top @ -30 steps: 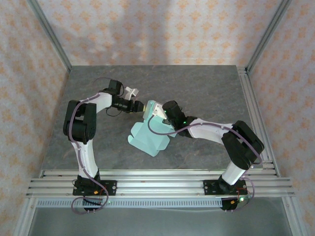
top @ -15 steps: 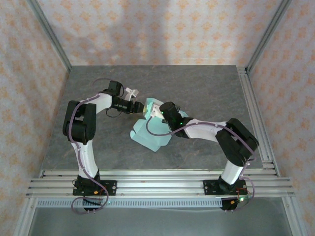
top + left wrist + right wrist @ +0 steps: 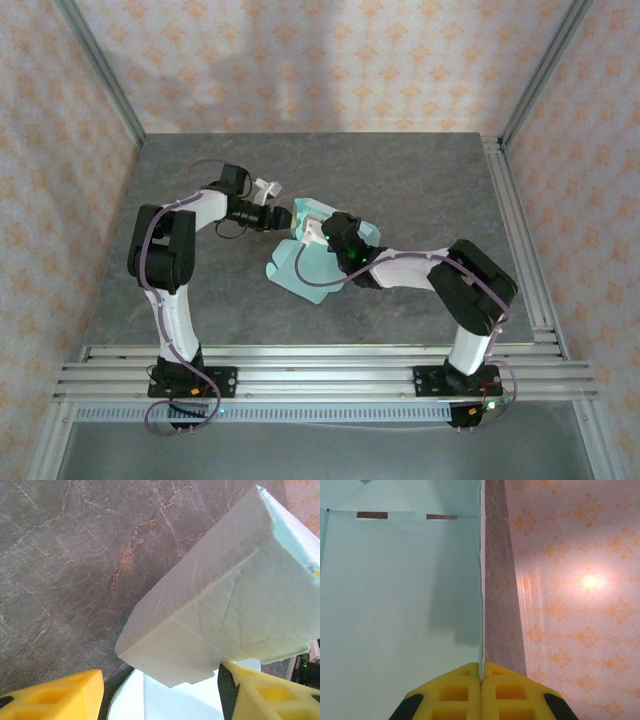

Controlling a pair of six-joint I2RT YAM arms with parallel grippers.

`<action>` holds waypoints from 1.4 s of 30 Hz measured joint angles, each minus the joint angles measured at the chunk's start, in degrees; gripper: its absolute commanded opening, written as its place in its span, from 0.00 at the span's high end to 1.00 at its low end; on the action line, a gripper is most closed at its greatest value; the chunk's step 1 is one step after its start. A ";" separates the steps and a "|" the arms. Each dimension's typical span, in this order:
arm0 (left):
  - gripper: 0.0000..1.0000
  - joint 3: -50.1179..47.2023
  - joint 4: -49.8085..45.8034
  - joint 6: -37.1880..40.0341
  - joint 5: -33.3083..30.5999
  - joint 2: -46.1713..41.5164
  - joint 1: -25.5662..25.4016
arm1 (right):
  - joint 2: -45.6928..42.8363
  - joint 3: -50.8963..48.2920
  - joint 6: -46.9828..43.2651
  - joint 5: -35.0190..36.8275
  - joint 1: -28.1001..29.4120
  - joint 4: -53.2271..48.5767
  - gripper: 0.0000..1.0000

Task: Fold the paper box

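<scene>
Change since 1 second ago: the right arm has swung left, bringing its elbow nearer the middle of the worktop (image 3: 420, 180). The right gripper (image 3: 314, 232) has edged left with it. The paper box (image 3: 298, 272) has shifted a little, its near corner drawn back from the front rail. The left arm has not shifted.
Paper box, place: mid-worktop, slightly left of centre, between the 2 grippers. Its base lies on the grey marbled surface and a panel at its far end stands raised.
Paper box, look: pale mint-green card with creases. In the left wrist view a folded panel (image 3: 225, 605) tilts across the upper right, with more card lying flat beneath it.
Left gripper (image 3: 284, 217): just beside the raised far-left end of the box, pointing right.
Left jaws: parted at a middling width, the 2 yellow fingers (image 3: 55, 700) well apart. The panel's lower edge hangs between them, meets the right-hand finger and stays clear of the other, so nothing is clamped.
Right gripper, place: at the raised panel, reaching in from the right.
Right jaws: pressed together, yellow fingertips (image 3: 455, 692) meeting in a thin seam. The card's straight edge runs directly into that seam, pinched there.
Right wrist view: the mint panel (image 3: 400, 605) lies left of the seam with 2 narrow slots near its top. A strip of worktop and the patterned wall (image 3: 570, 580) lie to the right.
</scene>
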 measured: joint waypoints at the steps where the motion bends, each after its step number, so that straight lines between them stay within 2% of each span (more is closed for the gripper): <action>1: 0.37 0.00 0.00 0.00 0.02 0.00 0.00 | 0.02 0.00 -0.44 0.22 0.04 0.37 1.00; 20: 0.40 0.33 -1.55 1.33 0.37 0.00 0.00 | 3.56 -3.02 -7.02 2.56 1.14 11.80 1.00; 31: 0.40 5.01 -4.63 4.98 2.86 0.44 0.02 | 3.85 -3.50 -7.45 3.78 1.79 13.18 1.00; 38: 0.35 6.93 -6.23 8.20 2.99 0.79 0.07 | 3.85 -3.63 -7.41 3.87 1.84 13.18 1.00; 42: 0.26 7.34 -6.43 9.27 2.84 0.81 0.07 | 3.85 -3.63 -7.39 3.85 1.84 13.18 1.00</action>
